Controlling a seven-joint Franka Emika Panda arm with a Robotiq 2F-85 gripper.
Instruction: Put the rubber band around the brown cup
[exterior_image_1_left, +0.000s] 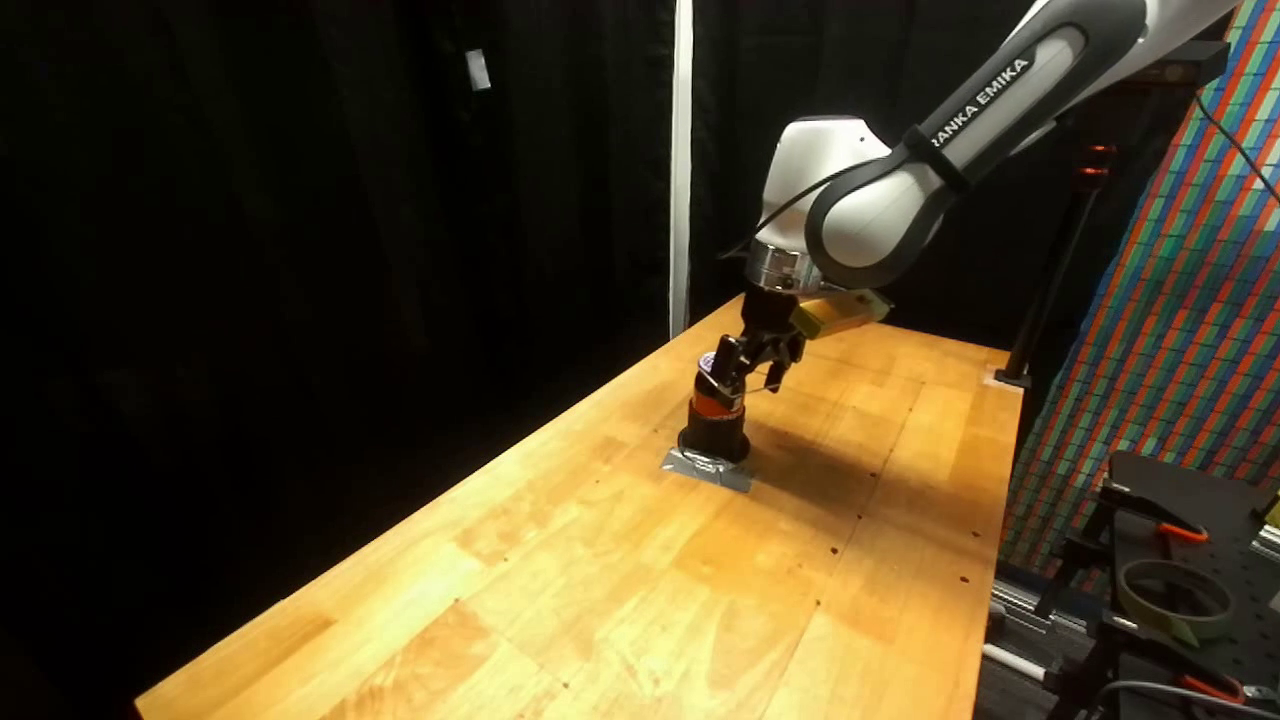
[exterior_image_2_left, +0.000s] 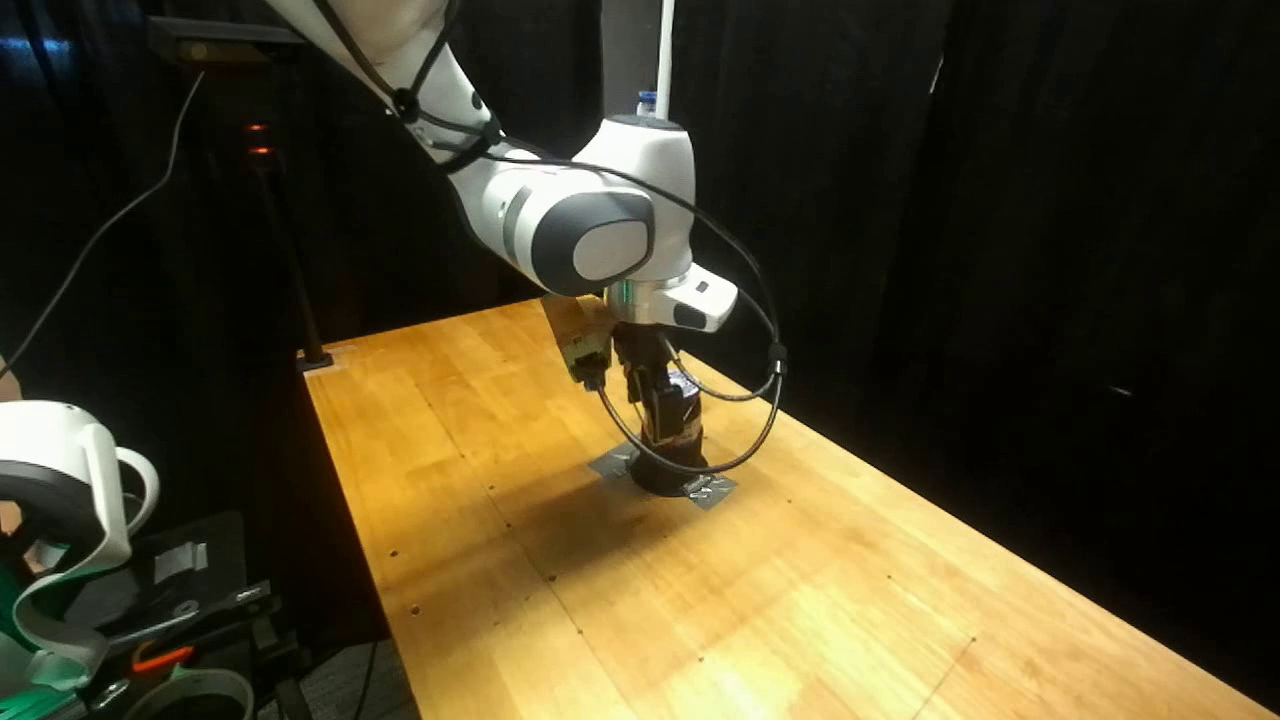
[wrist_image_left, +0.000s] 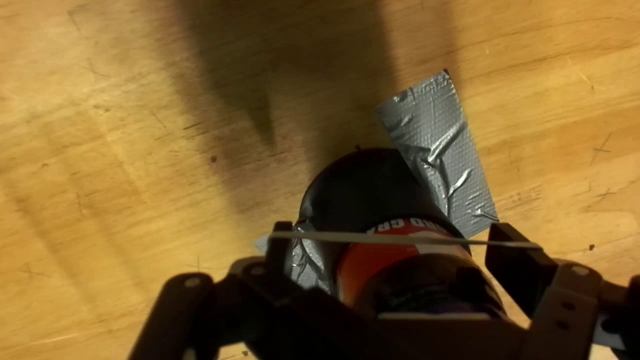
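Observation:
The brown cup (exterior_image_1_left: 708, 406), dark with an orange-red stripe, stands upright in a black base (exterior_image_1_left: 715, 438). It also shows in the wrist view (wrist_image_left: 380, 260). My gripper (wrist_image_left: 397, 243) is open, its two fingers apart on either side of the cup. It shows in both exterior views (exterior_image_1_left: 752, 372) (exterior_image_2_left: 655, 408), beside the cup's upper part. The pale rubber band (wrist_image_left: 360, 238) is stretched between the fingertips and passes in front of the stripe in the wrist view. In an exterior view it is a thin line (exterior_image_1_left: 757, 389). Its far strand is hidden in the wrist view; whether it encircles the cup I cannot tell.
Silver tape (wrist_image_left: 440, 150) fixes the base to the wooden table (exterior_image_1_left: 640, 600). A cable loop (exterior_image_2_left: 765, 420) hangs from the arm near the cup. A side stand (exterior_image_1_left: 1160, 490) with a tape roll (exterior_image_1_left: 1175, 600) is beyond the table edge. Black curtains surround the table.

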